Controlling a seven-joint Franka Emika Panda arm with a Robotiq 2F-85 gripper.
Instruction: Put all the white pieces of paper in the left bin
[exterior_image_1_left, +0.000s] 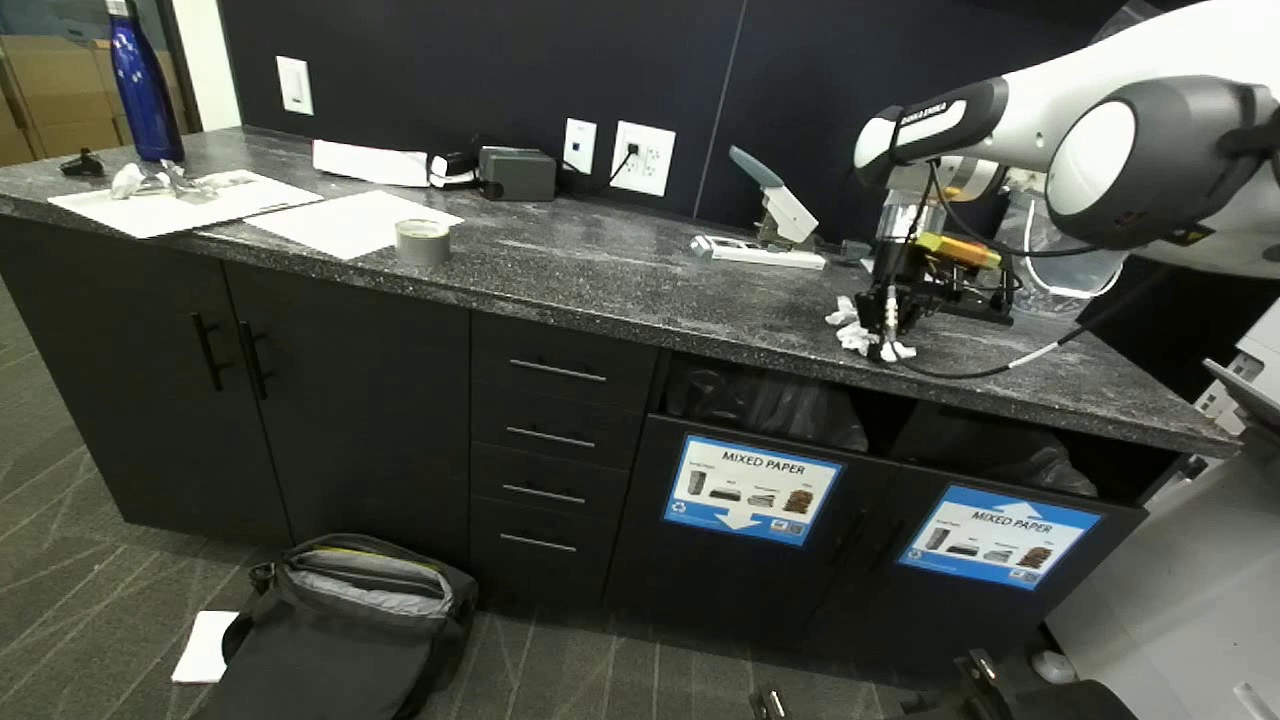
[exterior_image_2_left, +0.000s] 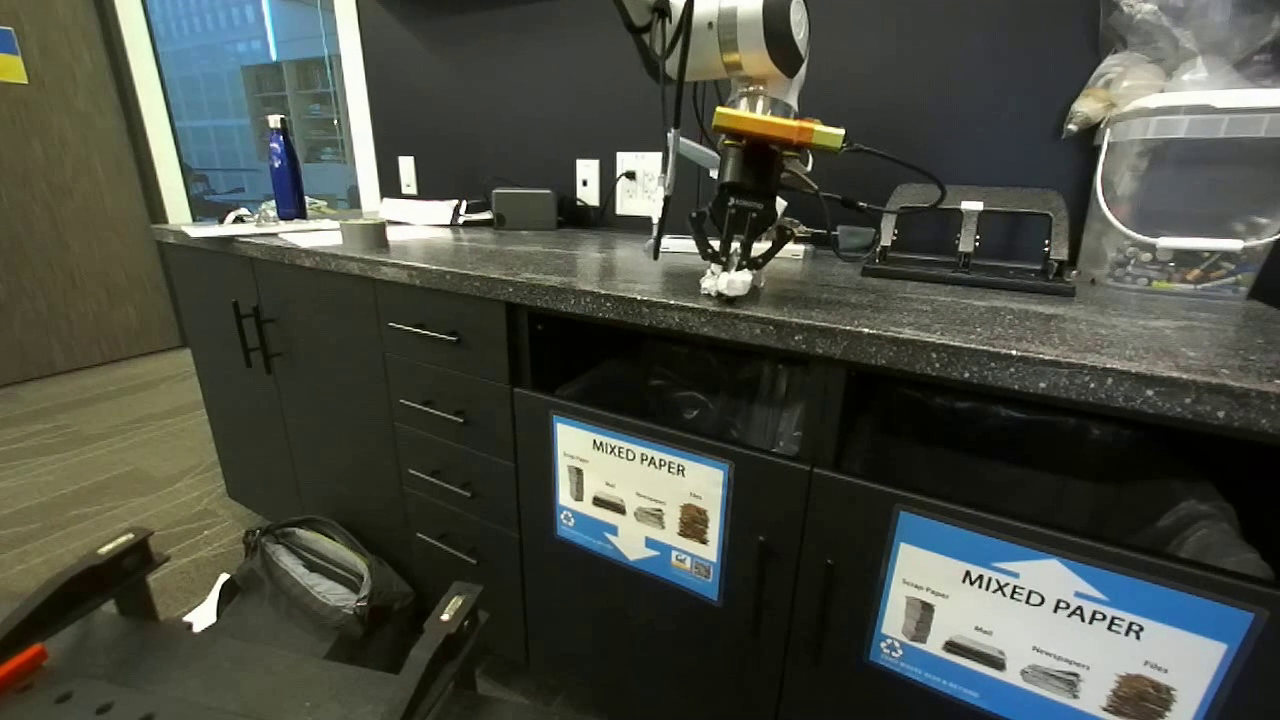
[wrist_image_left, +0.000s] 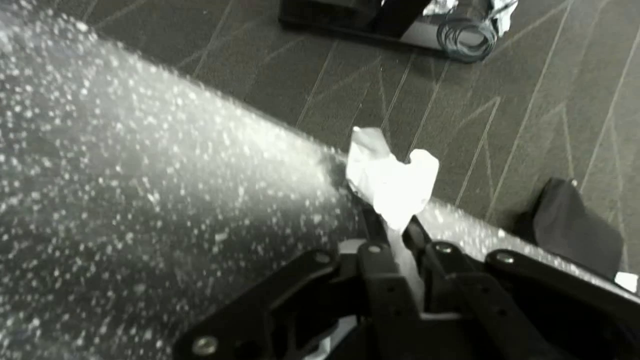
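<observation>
Noted crumpled, creased paper scrap (wrist_image_left: 392, 185). Saw speckled sheen on countertop (wrist_image_left: 125, 200). Recorded matt cabinet doors (exterior_image_1_left: 350, 420), smooth clear-plastic tub (exterior_image_2_left: 1190, 190).

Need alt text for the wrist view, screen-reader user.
The gripper pinches a crumpled white piece of paper that overlaps, in this view, the edge of a speckled dark countertop. Beyond the edge lies carpeted floor with pale lines, and a black object is cut off at the top.
</observation>
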